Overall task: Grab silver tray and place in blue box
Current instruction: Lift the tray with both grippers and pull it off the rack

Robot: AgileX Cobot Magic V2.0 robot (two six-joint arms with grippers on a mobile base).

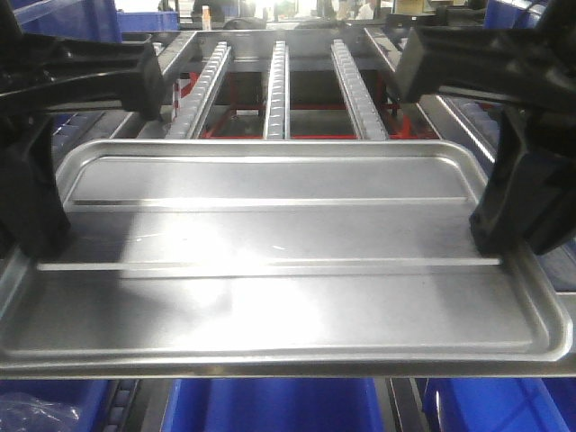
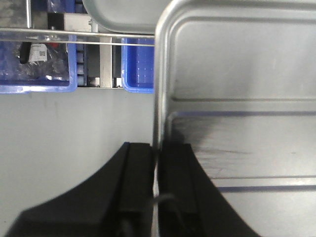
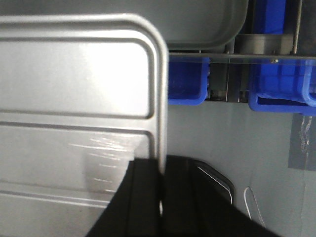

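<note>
The silver tray (image 1: 270,243) is hanging between the two hands, filling most of the front view with its long side running left to right. Its recessed floor is facing up, and the two lengthwise ridges are catching the light.

The left hand (image 1: 40,225) is gripping the tray's left rim. In the left wrist view its fingers (image 2: 140,187) are lying nearly closed, one on each side of the thin metal edge, with only the rim between them. The right hand (image 1: 504,220) is doing the same on the right rim. In the right wrist view its dark fingers (image 3: 145,197) are pinching the flared edge well short of the rounded far corner.

Beyond the tray's far rim, three roller rails (image 1: 277,90) are running away from the camera over a red frame. A blue box (image 1: 270,405) is showing just under the tray's near rim, with more blue on either side of it. I cannot tell which of these is the one meant for the tray.

In the wrist views a plain grey surface (image 2: 74,128) is lying below the tray. At its far edge blue bins (image 3: 281,74) are sitting in a rack, and one bin on the left (image 2: 37,69) is holding a clear bag. A second metal tray (image 2: 123,15) is resting on the rack above them.
</note>
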